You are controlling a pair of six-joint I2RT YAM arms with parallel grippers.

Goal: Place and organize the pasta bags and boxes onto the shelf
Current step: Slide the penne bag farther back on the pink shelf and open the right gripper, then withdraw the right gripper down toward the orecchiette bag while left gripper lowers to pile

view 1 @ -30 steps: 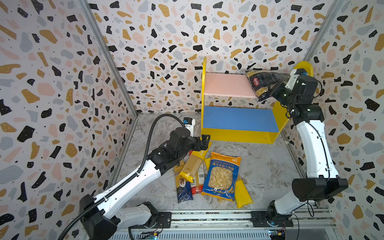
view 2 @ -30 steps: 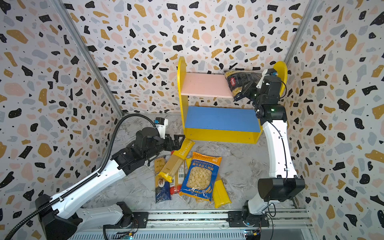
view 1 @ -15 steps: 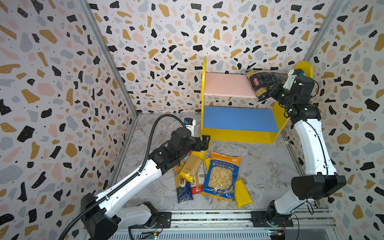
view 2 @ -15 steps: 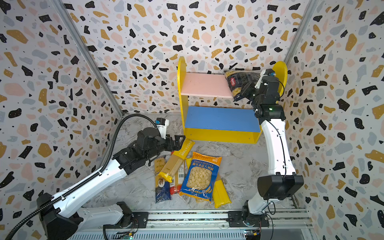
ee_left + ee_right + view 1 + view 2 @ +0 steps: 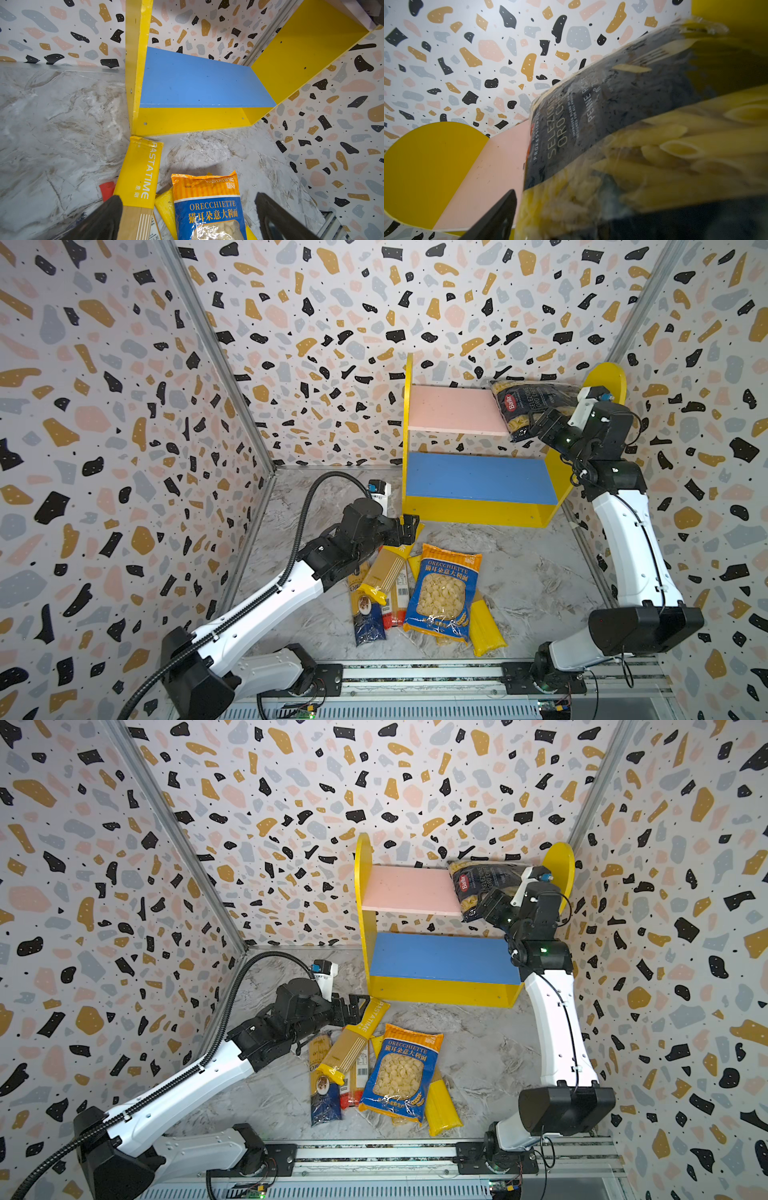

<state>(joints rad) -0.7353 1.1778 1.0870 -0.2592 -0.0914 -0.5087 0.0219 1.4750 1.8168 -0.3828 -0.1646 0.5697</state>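
The navy penne bag lies on the right end of the shelf's pink upper board, against the yellow side. My right gripper is open around its near end; one finger stands off the bag, and the bag hides the other. The other pasta bags lie piled on the floor in front of the shelf: the orecchiette bag, a yellow spaghetti pack, a blue-ended pack, a red one and another yellow pack. My left gripper hovers open over the pile's far end.
Patterned walls close in on the left, back and right, and the shelf's right side stands near the right wall. The blue lower board is bare. A metal rail runs along the front edge. The marble floor lies right of the pile.
My right gripper has opened its jaws off the penne bag, which stays on the pink board. The left arm has not moved.
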